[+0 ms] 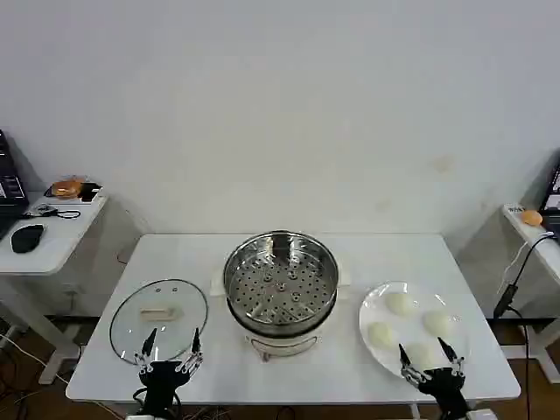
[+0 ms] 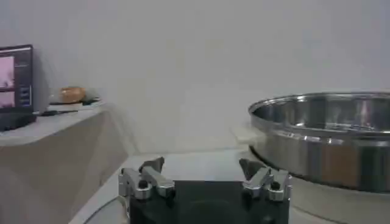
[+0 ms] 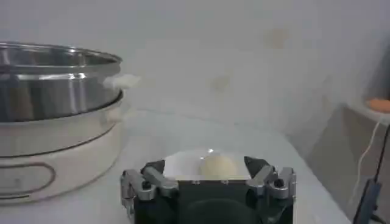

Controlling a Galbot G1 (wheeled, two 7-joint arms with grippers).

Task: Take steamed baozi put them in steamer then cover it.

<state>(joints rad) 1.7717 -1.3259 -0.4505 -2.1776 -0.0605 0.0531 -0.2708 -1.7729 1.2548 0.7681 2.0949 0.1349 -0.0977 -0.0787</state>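
Note:
The shiny steamer [image 1: 281, 284] with its perforated tray stands at the table's middle on a white base; its steel wall [image 2: 323, 143] [image 3: 52, 85] rises beside both wrist cameras. The glass cover [image 1: 159, 319] with a cream handle lies flat to its left. Several cream-white baozi [image 1: 401, 304] rest on a white plate [image 1: 372, 311] to the right. My left gripper [image 1: 171, 345] hovers open at the cover's near edge, fingers spread [image 2: 202, 170]. Over the plate's near edge, my right gripper [image 1: 430, 355] is open too, with one baozi [image 3: 219, 165] just beyond its fingertips [image 3: 205, 167].
A side desk [image 1: 52, 236] at the left holds a mouse, cables and an orange thing [image 1: 66, 186]. Another desk at the right carries an orange thing [image 1: 531, 218] and a hanging cable. The white wall is behind the table.

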